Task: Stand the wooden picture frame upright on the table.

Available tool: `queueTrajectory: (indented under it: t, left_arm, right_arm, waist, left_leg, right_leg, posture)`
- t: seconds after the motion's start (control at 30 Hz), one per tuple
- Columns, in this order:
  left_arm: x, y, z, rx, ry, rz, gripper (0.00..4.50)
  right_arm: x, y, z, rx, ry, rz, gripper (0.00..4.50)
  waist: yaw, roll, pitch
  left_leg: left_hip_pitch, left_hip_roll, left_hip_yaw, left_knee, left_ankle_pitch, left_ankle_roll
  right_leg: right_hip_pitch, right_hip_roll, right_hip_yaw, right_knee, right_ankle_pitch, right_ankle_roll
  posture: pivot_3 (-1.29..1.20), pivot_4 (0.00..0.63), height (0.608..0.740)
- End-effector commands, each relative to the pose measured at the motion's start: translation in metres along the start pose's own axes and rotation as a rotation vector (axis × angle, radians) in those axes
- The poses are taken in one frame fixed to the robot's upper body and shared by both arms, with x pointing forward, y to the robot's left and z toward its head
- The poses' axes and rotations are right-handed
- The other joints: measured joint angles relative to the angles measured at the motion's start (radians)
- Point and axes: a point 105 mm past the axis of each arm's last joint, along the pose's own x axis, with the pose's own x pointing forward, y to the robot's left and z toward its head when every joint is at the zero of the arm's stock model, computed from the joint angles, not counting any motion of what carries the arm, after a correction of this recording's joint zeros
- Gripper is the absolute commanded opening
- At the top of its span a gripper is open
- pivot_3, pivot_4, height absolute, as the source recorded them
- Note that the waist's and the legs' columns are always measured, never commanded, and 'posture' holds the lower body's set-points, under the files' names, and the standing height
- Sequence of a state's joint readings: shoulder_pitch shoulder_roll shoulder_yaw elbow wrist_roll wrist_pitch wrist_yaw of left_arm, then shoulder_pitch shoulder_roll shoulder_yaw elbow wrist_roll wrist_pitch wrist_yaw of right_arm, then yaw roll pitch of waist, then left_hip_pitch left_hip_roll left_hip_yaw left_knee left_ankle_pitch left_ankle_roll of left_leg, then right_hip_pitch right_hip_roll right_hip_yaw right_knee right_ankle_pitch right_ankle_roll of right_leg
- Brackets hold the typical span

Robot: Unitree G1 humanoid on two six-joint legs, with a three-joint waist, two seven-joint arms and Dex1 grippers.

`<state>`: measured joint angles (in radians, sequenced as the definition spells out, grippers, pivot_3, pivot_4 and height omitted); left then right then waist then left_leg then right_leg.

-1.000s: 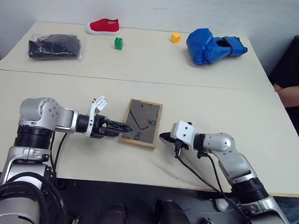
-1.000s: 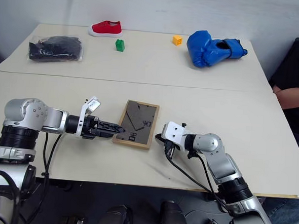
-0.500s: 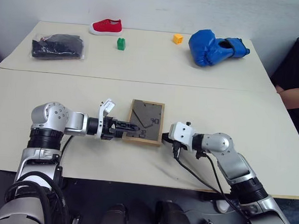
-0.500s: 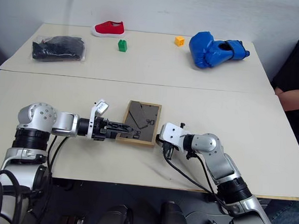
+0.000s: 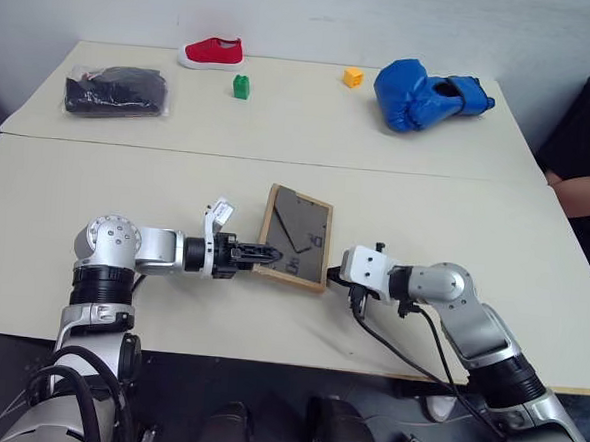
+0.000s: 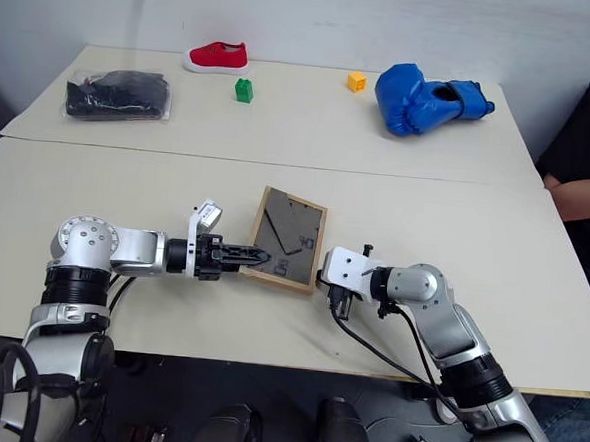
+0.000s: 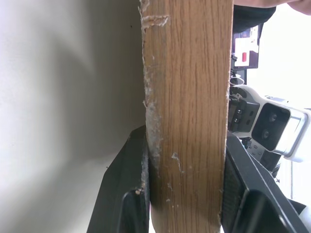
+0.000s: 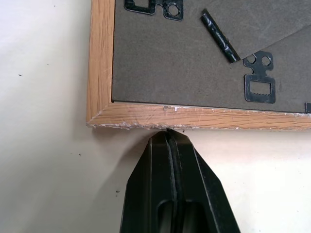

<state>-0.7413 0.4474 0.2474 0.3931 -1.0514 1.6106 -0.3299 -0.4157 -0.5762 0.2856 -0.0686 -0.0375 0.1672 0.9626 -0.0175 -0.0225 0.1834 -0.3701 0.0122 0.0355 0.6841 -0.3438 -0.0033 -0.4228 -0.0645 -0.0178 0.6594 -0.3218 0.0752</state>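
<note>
Left wrist view: the left gripper's [image 7: 187,184] black fingers pinch the light-wood picture frame's [image 5: 298,238] edge. The right gripper [image 8: 171,138], fully closed, nudges the opposite edge. Frame lies back-up, one side lifting off the cream table [image 5: 456,211]; standing it remains.

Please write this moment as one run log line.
left pincer: shut on wooden picture frame edge | right pincer: shut, tips at frame edge | frame: back up, not upright

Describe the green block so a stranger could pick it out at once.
Look to the far table, the one behind the picture frame. Near its back edge, right of the red shoe and left of the yellow cube, stands the green block. It is the one green thing there.
</note>
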Motion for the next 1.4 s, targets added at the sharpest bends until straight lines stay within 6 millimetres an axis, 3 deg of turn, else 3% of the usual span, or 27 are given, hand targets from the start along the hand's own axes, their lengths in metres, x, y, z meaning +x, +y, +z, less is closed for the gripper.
queueTrajectory:
  t: [0.03,0.13,0.23,0.33,0.6,0.7,0.9,1.1,1.4]
  left_arm:
    - [-0.040,-0.020,0.004,0.135,-0.133,-0.084,1.27]
    - [-0.051,-0.032,0.006,0.284,-0.229,-0.122,1.27]
    - [-0.055,-0.043,-0.002,0.551,-0.237,-0.150,1.27]
    - [-0.047,-0.035,-0.021,0.704,-0.145,-0.132,1.27]
    - [-0.031,-0.027,-0.031,0.744,-0.139,-0.144,1.27]
    - [-0.029,-0.027,-0.033,0.747,-0.132,-0.151,1.27]
    - [-0.025,-0.030,-0.034,0.754,-0.129,-0.169,1.27]
    - [-0.023,-0.031,-0.034,0.754,-0.129,-0.169,1.27]
    - [-0.030,-0.033,-0.031,0.598,-0.140,-0.189,1.27]
  right_arm:
    - [-0.051,-0.009,-0.012,0.036,-0.053,-0.042,0.00]
    - [-0.066,-0.014,0.004,0.122,-0.202,-0.041,0.00]
    - [-0.075,-0.021,0.037,0.250,-0.397,-0.004,0.00]
    - [-0.072,-0.026,0.066,0.229,-0.478,0.052,0.56]
    - [-0.045,-0.041,0.128,0.136,-0.614,0.111,3.38]
    - [-0.035,-0.041,0.137,0.114,-0.613,0.127,4.42]
    - [-0.015,-0.047,0.142,0.104,-0.618,0.119,4.47]
    - [-0.005,-0.039,0.143,0.088,-0.614,0.183,4.47]
    - [-0.034,-0.009,0.143,0.020,-0.677,0.278,4.47]
  waist:
    - [-0.001,0.000,0.000]
    - [-0.010,-0.001,0.000]
    - [-0.015,0.000,0.001]
    - [-0.016,0.003,0.002]
    - [-0.009,0.003,0.002]
    - [-0.009,0.003,0.002]
    - [-0.011,0.003,0.002]
    - [-0.012,0.003,0.002]
    - [-0.010,0.003,0.002]
  left_leg:
    - [0.000,0.000,0.000,-0.001,0.000,0.000]
    - [-0.001,0.001,0.000,0.000,0.000,-0.001]
    - [0.001,0.002,0.001,0.000,0.001,-0.003]
    - [0.002,0.003,0.001,-0.001,0.002,-0.004]
    - [-0.002,0.002,0.001,-0.001,0.001,-0.002]
    - [-0.002,0.002,0.001,-0.001,0.001,-0.002]
    - [-0.002,0.002,0.001,-0.001,0.001,-0.001]
    - [-0.003,0.002,0.001,-0.001,0.001,-0.001]
    - [-0.003,0.003,0.000,-0.001,0.000,-0.001]
  right_leg:
    - [0.000,0.000,0.000,-0.001,0.000,0.000]
    - [0.000,0.000,0.000,-0.002,0.000,0.000]
    - [0.000,0.002,0.000,-0.002,0.000,-0.001]
    - [-0.001,0.003,0.001,-0.002,-0.001,-0.002]
    - [-0.004,0.002,0.001,-0.001,-0.001,-0.002]
    - [-0.004,0.001,0.001,0.000,-0.001,-0.002]
    - [-0.004,0.001,0.001,0.001,-0.001,-0.002]
    - [-0.004,0.001,0.001,0.001,-0.001,-0.002]
    - [-0.004,0.001,0.001,0.001,-0.001,-0.002]
  posture:
    - [0.00,0.150,0.740]
    - [0.00,0.150,0.740]
    - [0.00,0.150,0.740]
    - [0.00,0.150,0.740]
    - [0.00,0.150,0.740]
    - [0.00,0.150,0.740]
    - [0.00,0.150,0.740]
    - [0.00,0.150,0.740]
    - [0.00,0.150,0.740]
